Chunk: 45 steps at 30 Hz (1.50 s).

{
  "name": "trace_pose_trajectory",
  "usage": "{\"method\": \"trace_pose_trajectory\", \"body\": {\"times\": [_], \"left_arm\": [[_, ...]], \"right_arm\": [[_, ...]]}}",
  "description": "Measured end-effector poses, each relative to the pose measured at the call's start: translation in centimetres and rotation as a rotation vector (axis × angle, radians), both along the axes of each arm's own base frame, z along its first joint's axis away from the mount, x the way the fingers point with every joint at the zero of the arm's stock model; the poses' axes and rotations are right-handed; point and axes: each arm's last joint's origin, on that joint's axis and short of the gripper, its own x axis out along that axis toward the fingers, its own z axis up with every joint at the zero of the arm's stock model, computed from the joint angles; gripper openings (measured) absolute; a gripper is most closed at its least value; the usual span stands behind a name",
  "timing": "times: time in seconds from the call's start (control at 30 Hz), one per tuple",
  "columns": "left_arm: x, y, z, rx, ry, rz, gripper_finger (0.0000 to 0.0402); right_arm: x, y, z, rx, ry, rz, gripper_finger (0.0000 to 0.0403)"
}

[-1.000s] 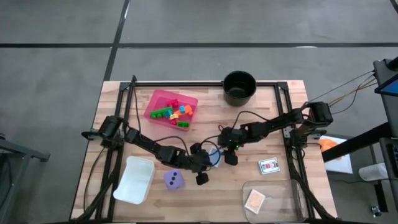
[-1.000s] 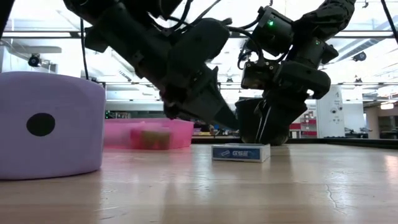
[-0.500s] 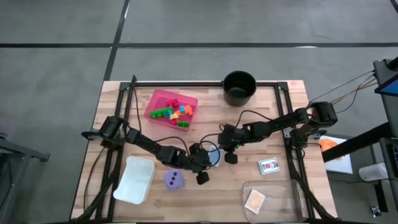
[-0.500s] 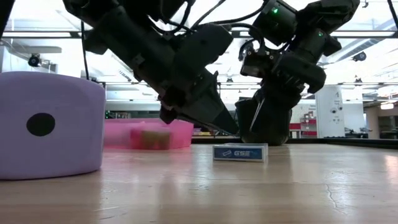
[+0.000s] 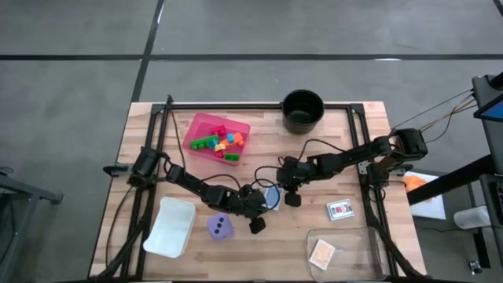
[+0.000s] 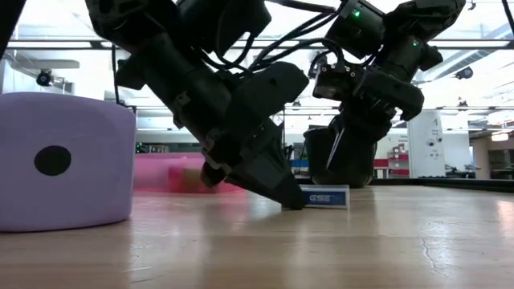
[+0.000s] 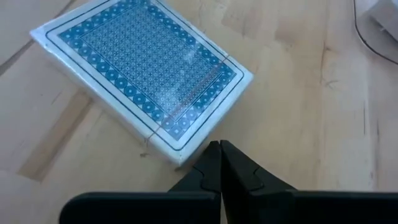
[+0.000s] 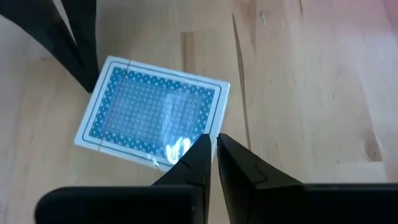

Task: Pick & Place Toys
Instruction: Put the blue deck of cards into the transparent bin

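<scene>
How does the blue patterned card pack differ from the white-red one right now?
The blue patterned card pack lies mid-table with the left gripper and right gripper shut at its edges; the white-red card pack lies alone nearer the right side. Their faces differ in colour. Both lie flat on the wooden table.

Glossy film-wrapped blue card point(image 7: 142, 75), wooden table point(image 7: 311, 112)

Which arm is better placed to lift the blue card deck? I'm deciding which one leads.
Probably left. The left gripper is shut, its tips down at the blue card deck's edge on the table. The right gripper is also nearly shut beside it, apparently higher.
</scene>
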Motion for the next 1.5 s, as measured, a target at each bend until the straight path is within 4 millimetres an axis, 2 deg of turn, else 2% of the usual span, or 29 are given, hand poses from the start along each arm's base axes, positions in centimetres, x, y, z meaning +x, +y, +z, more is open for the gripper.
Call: {"method": "trace_pose_trajectory", "body": {"times": [0.3, 0.43, 0.57, 0.73, 1.03, 1.33, 1.5], "left_arm": [[-0.3, -0.2, -0.2, -0.016, -0.002, 0.017, 0.0000], [-0.4, -0.7, 1.2, 0.024, -0.073, -0.030, 0.0000], [-0.1, -1.0, 2.9, 0.079, -0.141, 0.005, 0.0000], [0.0, -0.9, 2.5, 0.136, -0.145, 0.057, 0.0000], [0.1, -0.9, 0.7, 0.101, -0.115, 0.123, 0.0000], [-0.1, -0.7, 0.5, 0.080, -0.084, 0.133, 0.0000], [-0.2, -0.7, 0.4, 0.069, -0.068, 0.135, 0.0000]], "right_arm": [[-0.1, -0.8, 0.1, -0.008, 0.021, -0.011, 0.0031], [-0.1, -1.2, 0.1, -0.009, 0.024, -0.024, 0.0031], [-0.1, -1.3, 0.2, -0.013, 0.021, -0.022, 0.0031], [0.0, -1.4, 0.2, -0.020, 0.009, -0.024, 0.0031], [0.0, -1.4, 0.2, -0.020, 0.006, -0.024, 0.0031], [-0.1, -1.3, 0.2, -0.012, 0.018, -0.019, 0.0031], [-0.2, -1.5, 1.6, -0.003, -0.008, -0.035, 0.0033]]}}
